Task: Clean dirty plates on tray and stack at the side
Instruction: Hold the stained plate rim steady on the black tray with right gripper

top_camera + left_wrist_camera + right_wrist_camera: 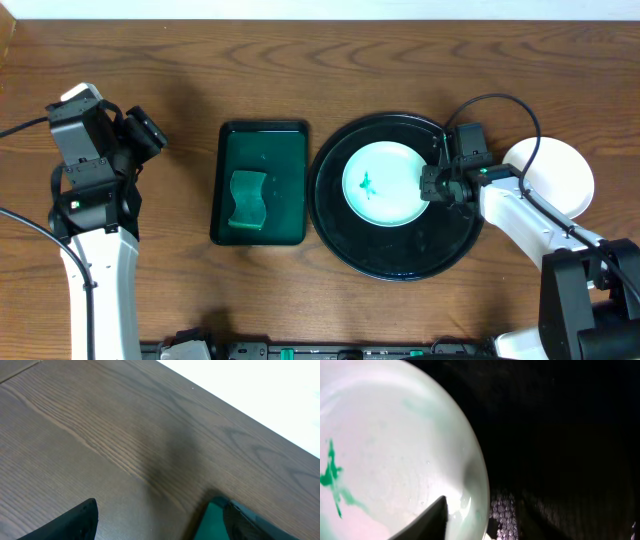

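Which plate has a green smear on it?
The plate on the black tray; the other plate, on the table at the far right, looks clean.

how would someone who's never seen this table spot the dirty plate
Find the large round black tray on the wooden table, right of the rectangular green tray. The dirty plate lies inside it. Unlike the white plate on the wood further right, it carries a green smear.
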